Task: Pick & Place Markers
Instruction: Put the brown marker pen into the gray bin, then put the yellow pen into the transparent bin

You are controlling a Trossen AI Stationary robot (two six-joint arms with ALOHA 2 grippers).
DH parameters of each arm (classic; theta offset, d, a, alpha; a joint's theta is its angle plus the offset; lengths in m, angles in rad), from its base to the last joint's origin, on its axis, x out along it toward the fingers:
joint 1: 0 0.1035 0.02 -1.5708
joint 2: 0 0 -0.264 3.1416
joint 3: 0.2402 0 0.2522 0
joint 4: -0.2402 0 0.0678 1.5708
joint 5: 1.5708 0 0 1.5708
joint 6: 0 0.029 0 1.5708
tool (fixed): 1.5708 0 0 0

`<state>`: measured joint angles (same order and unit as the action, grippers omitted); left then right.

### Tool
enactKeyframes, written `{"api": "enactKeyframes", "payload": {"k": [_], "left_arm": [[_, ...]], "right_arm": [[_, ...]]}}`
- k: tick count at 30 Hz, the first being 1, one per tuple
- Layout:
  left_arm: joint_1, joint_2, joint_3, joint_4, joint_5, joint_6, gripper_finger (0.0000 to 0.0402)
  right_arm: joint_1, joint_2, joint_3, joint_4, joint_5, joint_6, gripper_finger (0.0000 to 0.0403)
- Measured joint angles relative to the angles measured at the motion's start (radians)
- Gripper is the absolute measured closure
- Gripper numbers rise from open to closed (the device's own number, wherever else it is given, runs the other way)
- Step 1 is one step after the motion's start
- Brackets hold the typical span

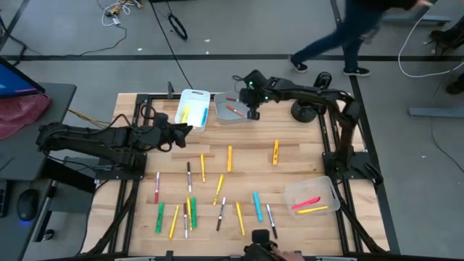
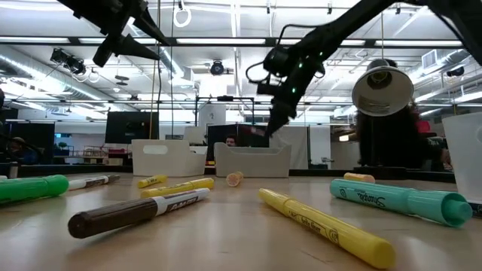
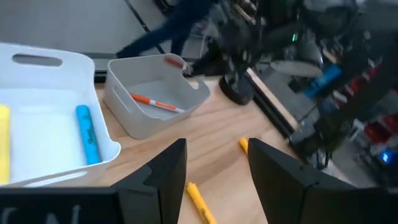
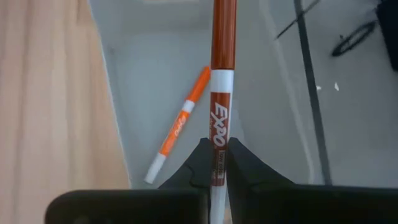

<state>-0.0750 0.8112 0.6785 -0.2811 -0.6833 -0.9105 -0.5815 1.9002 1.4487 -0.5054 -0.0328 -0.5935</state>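
My right gripper (image 4: 219,167) is shut on a red-brown and white marker (image 4: 222,68) over the grey bin (image 1: 226,116) at the table's far edge. One orange marker (image 4: 180,127) lies on that bin's floor. My left gripper (image 3: 214,165) hangs open and empty above the table's left side, near the white bin (image 1: 193,109), which holds a blue marker (image 3: 88,134) and a yellow marker (image 3: 3,149). Several more markers (image 1: 217,190) lie flat on the near half of the table. My right gripper pinches the marker's white barrel (image 4: 219,146) between its two fingers. The marker runs lengthwise out past the fingertips, its red-brown end (image 4: 223,31) ahead. The fingers slant down from above. The marker is lifted clear, over the grey bin's inside.
A clear bin (image 1: 312,194) at the near right holds a red and a yellow marker. Two orange-yellow markers (image 1: 230,158) lie mid-table. A person walks on the floor beyond the far edge. A dark lamp base (image 1: 303,110) stands at the far right.
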Motion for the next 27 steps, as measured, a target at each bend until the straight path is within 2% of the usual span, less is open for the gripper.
{"api": "enactKeyframes", "payload": {"k": [4,8,12,21,27], "left_arm": [[0.0,0.0,0.0,0.0,-0.005,-0.053,0.0225],[0.0,0.0,0.0,0.001,-0.011,-0.076,0.0225],[0.0,0.0,0.0,0.0,-0.033,-0.092,0.0225],[0.0,0.0,0.0,-0.001,-0.061,-0.092,0.0225],[0.0,0.0,0.0,-0.014,-0.05,-0.084,0.0225]], "right_arm": [[0.001,0.07,-0.001,0.002,0.066,-0.081,0.0383],[0.004,0.108,-0.001,0.012,0.143,-0.089,0.0374],[0.005,0.109,-0.001,0.038,0.152,-0.042,0.0346],[0.018,0.097,0.006,0.072,0.16,0.068,0.0256],[0.083,0.018,0.087,-0.022,0.198,0.287,0.0217]]}}
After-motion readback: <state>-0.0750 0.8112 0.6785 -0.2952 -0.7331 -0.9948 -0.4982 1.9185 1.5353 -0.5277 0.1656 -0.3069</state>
